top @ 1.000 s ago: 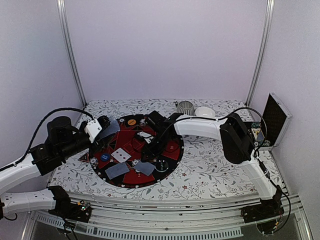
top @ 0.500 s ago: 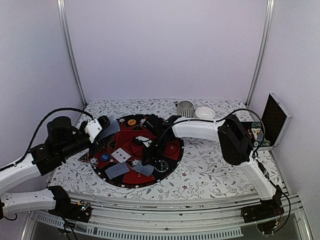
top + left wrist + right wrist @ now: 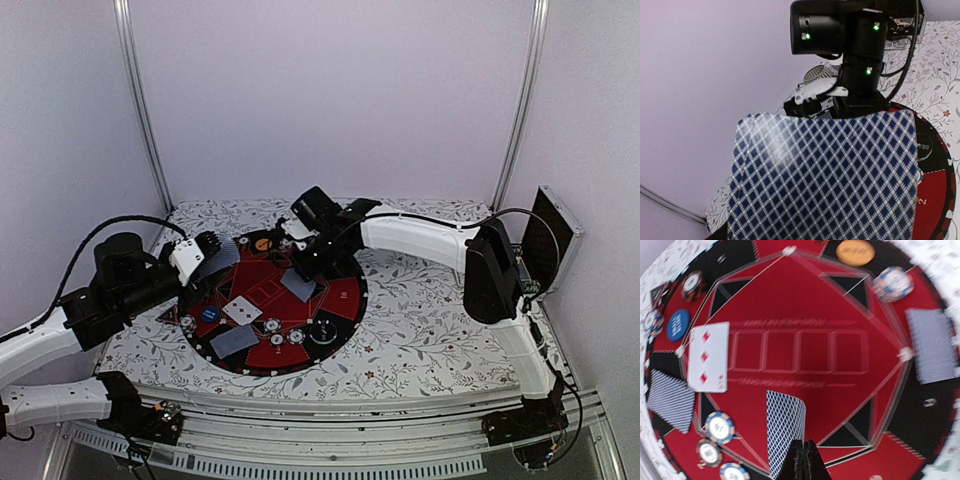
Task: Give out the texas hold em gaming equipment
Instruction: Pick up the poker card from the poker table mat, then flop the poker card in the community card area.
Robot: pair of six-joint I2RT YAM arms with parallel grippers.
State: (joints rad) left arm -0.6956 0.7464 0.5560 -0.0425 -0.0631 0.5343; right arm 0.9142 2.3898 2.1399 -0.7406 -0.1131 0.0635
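Right claw [image 3: 804, 450] has swung toward the mat [image 3: 342, 296] far edge, pinched shut on a card [image 3: 785, 432] by its edge: it could slip! Left claw [image 3: 203, 250] grips deck [image 3: 825, 175].

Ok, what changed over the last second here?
The right gripper came down over the mat's near side, shut on a face-down card and carried it toward the far side. The left gripper still holds its cards. The chips and the other card nearby stayed put.
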